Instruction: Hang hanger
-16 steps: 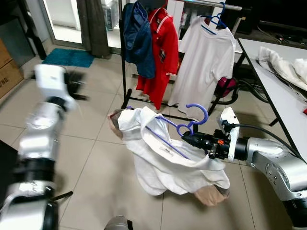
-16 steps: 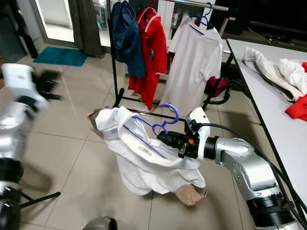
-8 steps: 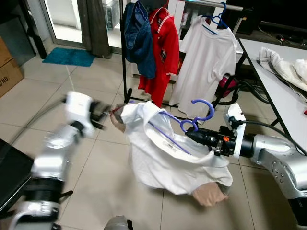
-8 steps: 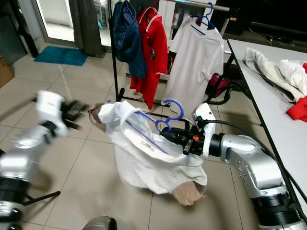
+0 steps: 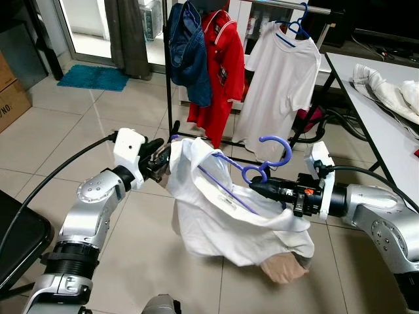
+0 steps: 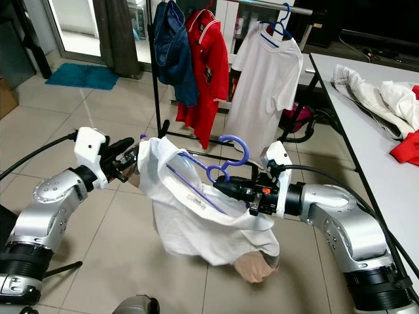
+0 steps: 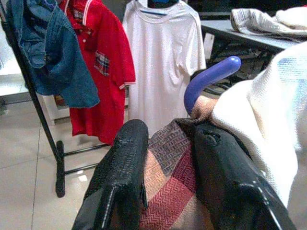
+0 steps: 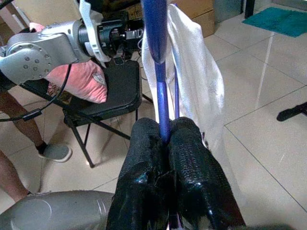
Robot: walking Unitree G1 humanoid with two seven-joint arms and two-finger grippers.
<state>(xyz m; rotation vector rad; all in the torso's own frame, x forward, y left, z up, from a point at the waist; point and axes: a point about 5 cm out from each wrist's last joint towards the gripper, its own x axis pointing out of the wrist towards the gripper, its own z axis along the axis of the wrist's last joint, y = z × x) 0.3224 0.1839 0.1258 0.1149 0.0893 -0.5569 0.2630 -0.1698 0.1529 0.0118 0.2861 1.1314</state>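
Observation:
A purple hanger (image 5: 273, 152) carries a white shirt (image 5: 222, 222) over a tan and plaid garment (image 5: 285, 268), low above the tiled floor. My right gripper (image 5: 256, 188) is shut on the hanger's neck just under the hook, as the right wrist view confirms at the hanger's stem (image 8: 156, 57). My left gripper (image 5: 160, 159) is at the hanger's left end. In the left wrist view its fingers (image 7: 122, 163) stand open around plaid cloth (image 7: 168, 172) beside the purple hanger tip (image 7: 211, 79). The clothes rack (image 5: 169, 78) stands behind.
On the rack hang a denim jacket (image 5: 190, 52), a red shirt (image 5: 226, 59) and a white T-shirt (image 5: 281, 72) on a blue hanger. A table (image 5: 386, 131) with clothes runs along the right. A person's leg (image 8: 19, 139) and a black chair (image 8: 110, 91) are nearby.
My left arm swung in from the far left to the hanger's left end and its gripper is still open around the plaid cloth. The right gripper kept its hold on the hanger, almost still.

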